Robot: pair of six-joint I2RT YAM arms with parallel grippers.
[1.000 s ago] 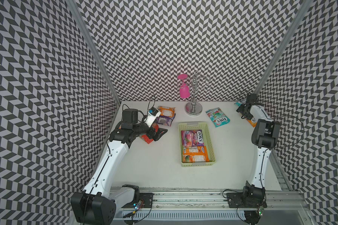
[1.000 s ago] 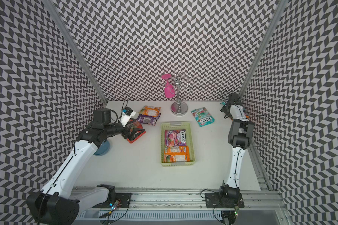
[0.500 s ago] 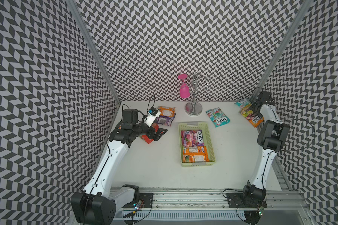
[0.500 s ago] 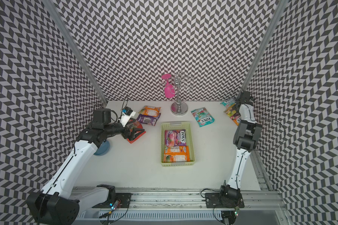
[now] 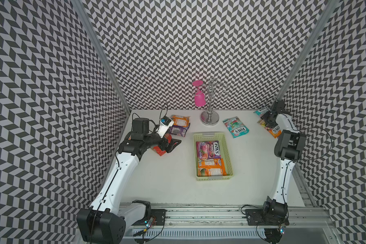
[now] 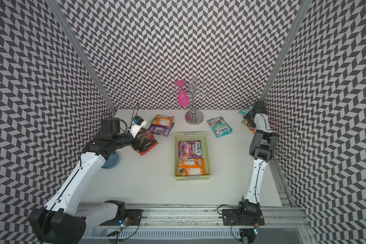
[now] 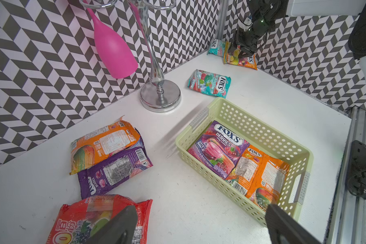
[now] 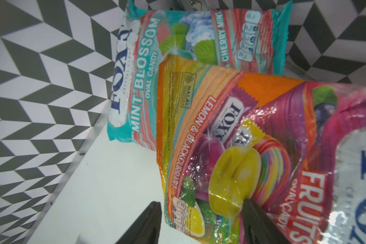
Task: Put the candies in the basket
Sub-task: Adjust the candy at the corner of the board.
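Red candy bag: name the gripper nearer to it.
Left. The left gripper is open over the red candy bag; the right gripper is across the table in the far corner, at an orange bag.

Both top views look down from high over the front edge of the white bench point(image 5: 167, 186), facing the chevron-patterned back wall point(image 5: 178, 52) and taking in the whole bench; they share nearly everything. The left wrist view sits low over the bench's left half, looking across the pale green perforated plastic basket point(image 7: 262, 124) toward the back right corner. The right wrist view hangs close over that corner, filled by an orange glossy candy bag point(image 8: 220, 118) and a teal glossy candy bag point(image 8: 148, 63), both small in the left wrist view.
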